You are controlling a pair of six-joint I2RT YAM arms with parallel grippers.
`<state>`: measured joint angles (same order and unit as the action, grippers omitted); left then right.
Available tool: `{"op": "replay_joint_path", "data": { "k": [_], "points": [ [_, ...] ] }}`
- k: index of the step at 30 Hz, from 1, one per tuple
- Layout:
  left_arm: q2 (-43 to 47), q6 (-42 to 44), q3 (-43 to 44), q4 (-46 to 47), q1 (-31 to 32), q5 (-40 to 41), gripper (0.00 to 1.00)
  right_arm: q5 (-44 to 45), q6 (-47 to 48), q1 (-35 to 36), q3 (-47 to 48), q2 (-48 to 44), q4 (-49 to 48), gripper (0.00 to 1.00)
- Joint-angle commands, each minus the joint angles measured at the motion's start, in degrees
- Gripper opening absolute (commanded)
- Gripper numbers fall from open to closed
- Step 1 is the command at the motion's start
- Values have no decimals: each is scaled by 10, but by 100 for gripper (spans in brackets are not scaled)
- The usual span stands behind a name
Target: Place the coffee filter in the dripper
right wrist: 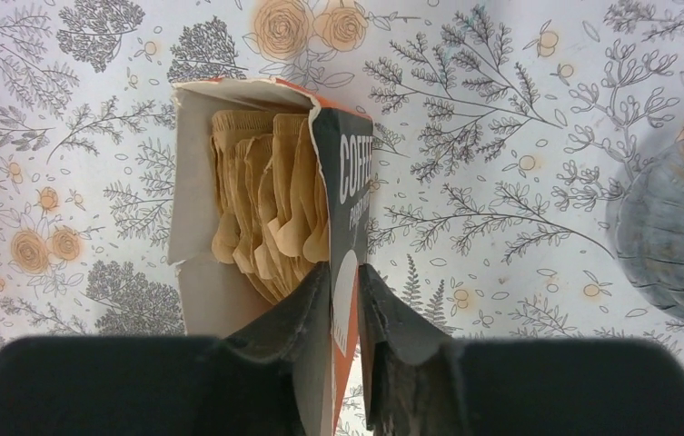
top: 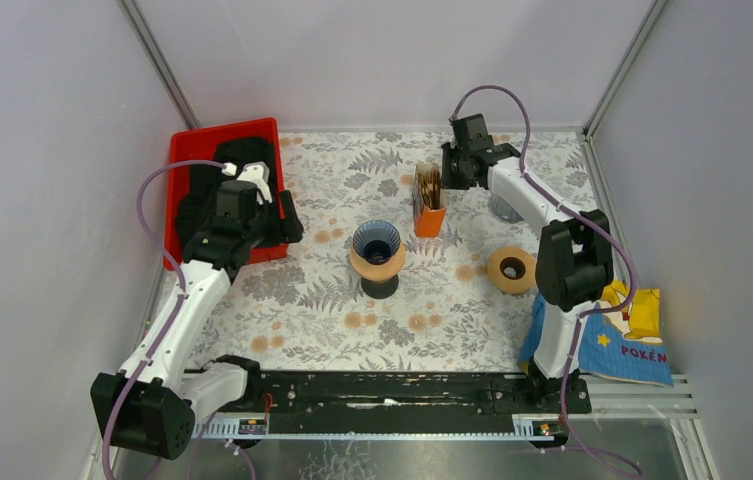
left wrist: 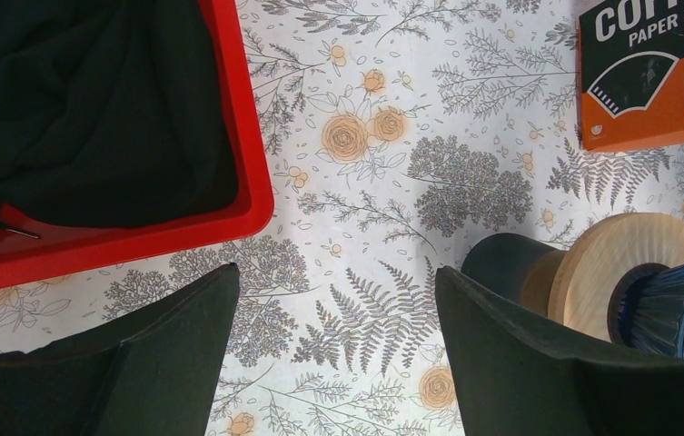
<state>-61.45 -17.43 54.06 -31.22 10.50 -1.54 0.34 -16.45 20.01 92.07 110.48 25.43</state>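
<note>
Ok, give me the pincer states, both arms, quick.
Left pincer: open, holding nothing.
Right pincer: slightly open and opening, holding nothing.

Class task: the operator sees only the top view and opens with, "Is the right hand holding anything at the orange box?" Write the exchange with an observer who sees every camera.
Observer: The right hand is slightly open by the filter box, holding nothing.
Operator: Are there filters inside?
Observer: Yes, a stack of brown filters stands in the open box.
Operator: And the left hand?
Observer: The left hand is open with nothing between its fingers, over the tablecloth between the red tray and the dripper.
</note>
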Motion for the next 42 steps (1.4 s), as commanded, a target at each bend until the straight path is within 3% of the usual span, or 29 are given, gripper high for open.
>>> {"op": "replay_joint_path", "data": {
  "k": [1,14,26,42],
  "points": [
    [2,6,-1,39,-5,-13,85,-8,17,-1,51,-26,18,26],
    [13,-1,76,40,-5,-29,86,2,1,8,87,-32,1,26],
    [32,26,22,67,-5,-18,86,83,-9,42,137,21,2,24],
    [33,26,13,67,-4,-22,85,138,-16,52,173,89,16,19]
  ]
}}
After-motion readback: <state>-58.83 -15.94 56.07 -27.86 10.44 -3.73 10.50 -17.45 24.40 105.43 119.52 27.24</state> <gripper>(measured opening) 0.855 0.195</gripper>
